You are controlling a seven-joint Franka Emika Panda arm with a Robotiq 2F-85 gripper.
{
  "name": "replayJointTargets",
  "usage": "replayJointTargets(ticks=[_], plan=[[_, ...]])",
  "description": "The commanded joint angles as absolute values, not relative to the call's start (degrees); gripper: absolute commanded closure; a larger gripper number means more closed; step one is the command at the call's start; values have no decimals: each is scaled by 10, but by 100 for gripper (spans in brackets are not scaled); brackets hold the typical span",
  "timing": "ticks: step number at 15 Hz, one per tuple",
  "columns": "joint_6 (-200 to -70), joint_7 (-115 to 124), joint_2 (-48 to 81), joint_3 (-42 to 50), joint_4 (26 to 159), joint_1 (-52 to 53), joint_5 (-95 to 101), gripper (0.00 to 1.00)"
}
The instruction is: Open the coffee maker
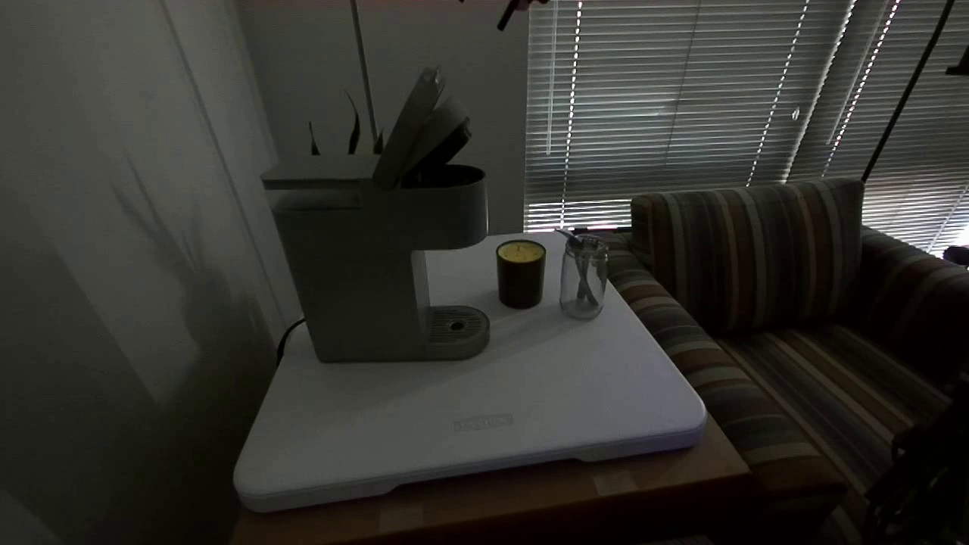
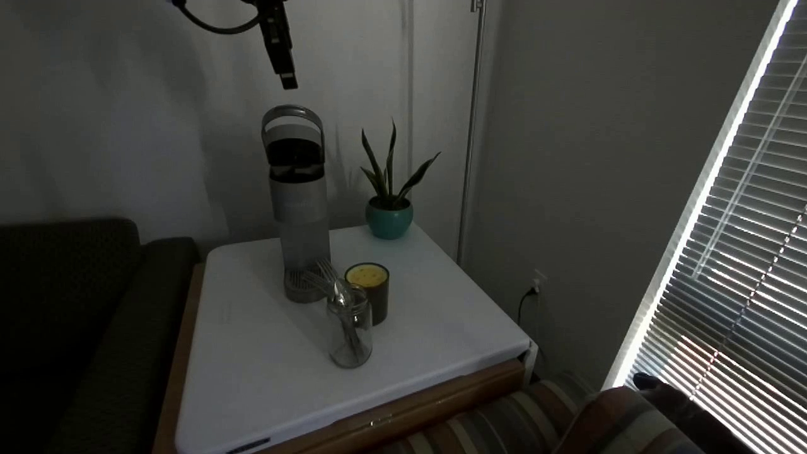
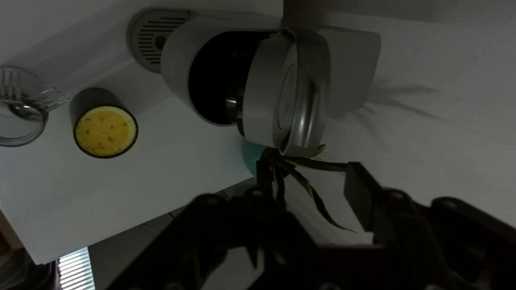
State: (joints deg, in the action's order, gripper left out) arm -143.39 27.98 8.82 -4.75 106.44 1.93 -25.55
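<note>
Dim light is let in through the blinds (image 1: 651, 113), and the white-topped counter (image 1: 568, 386) is bordered along one edge by a striped armchair (image 1: 757, 257). Up above, the tool (image 3: 309, 169) is pointed downward, its fingers (image 3: 358, 193) spread, clear of the raised lid (image 1: 412, 125). The coffee maker (image 1: 356, 265) is stood upright by the opposite edge; its front and its front-to-back axis are directed toward the armchair.

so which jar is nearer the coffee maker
The dark jar with yellow filling: it stands closer to the coffee maker than the clear jar holding forks.
</note>
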Motion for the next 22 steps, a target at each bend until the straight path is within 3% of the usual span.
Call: replayJointTargets(ticks=[1,3,5,22], plan=[[-1412,304,67,-35,1088,26,-237,17],[-1407,316,66,-35,1091,27,-232,3],[-1398,338,66,-33,1090,29,-217,0],[-1352,438,67,-35,1082,36,-149,0]])
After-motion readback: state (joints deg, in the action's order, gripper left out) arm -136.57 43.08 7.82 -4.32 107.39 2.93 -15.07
